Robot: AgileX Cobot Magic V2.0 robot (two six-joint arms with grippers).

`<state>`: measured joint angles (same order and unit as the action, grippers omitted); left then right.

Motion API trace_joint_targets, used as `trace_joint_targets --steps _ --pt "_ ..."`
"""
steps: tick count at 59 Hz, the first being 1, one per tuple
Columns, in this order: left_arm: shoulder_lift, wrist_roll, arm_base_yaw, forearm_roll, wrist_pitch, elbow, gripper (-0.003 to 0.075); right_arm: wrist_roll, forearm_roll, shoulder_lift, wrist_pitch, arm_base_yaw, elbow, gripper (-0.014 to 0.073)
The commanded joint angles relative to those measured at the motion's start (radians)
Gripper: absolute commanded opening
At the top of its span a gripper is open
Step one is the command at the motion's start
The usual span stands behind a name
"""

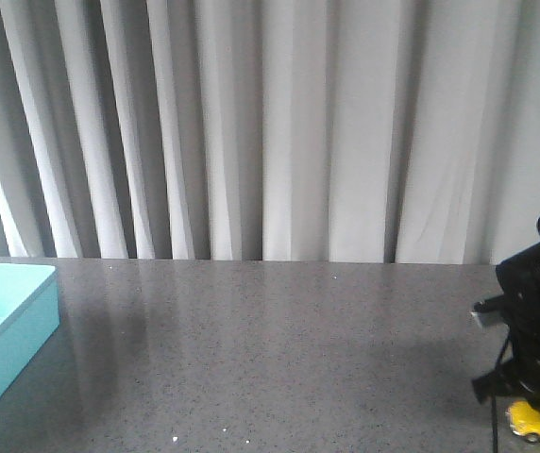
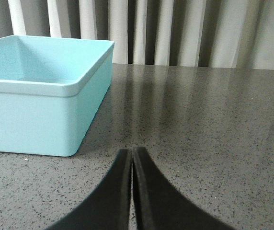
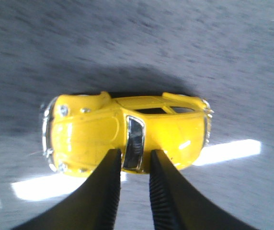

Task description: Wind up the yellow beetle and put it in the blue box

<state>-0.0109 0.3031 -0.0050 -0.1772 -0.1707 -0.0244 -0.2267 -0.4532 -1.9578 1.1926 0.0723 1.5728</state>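
The yellow beetle is held wheels down over the grey table, seen from above in the right wrist view. My right gripper hangs over the car's near side, its fingertips a narrow gap apart, level with the windscreen and clasping the car. In the front view the beetle peeks out under the black right arm at the table's right front. The blue box stands open at the far left, also in the front view. My left gripper is shut on nothing, low over the table beside the box.
Grey speckled tabletop stretches between the box and the car. A pale pleated curtain hangs behind the table's far edge. The inside of the box, as far as it shows, holds nothing.
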Motion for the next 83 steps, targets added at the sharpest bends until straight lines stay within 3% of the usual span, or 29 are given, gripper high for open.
trace_joint_targets --steps 1,12,23,29,40,65,83 --pt "-0.006 0.009 -0.007 -0.001 0.069 0.015 -0.0006 0.068 0.147 0.102 -0.087 0.003 0.123 0.0162" --pt "-0.006 0.009 -0.007 -0.001 0.069 0.015 -0.0006 0.155 0.333 0.303 -0.202 0.003 0.236 0.0162" --pt "-0.006 0.009 -0.007 -0.001 0.069 0.015 -0.0006 0.31 0.542 0.534 -0.25 0.003 0.221 0.0162" --pt "-0.006 0.009 -0.007 -0.001 0.069 0.015 -0.0006 0.363 0.585 0.654 -0.298 0.003 0.155 0.0162" --pt "-0.006 0.009 -0.007 -0.001 0.069 0.015 -0.0006 0.37 0.589 0.847 -0.38 0.003 -0.075 0.0162" --pt "-0.006 0.009 -0.007 -0.001 0.069 0.015 -0.0006 0.362 0.63 1.324 -0.709 0.003 -0.84 0.0162" --pt "-0.006 0.009 -0.007 -0.001 0.069 0.015 -0.0006 0.369 0.629 1.584 -0.803 0.003 -1.119 0.0162"
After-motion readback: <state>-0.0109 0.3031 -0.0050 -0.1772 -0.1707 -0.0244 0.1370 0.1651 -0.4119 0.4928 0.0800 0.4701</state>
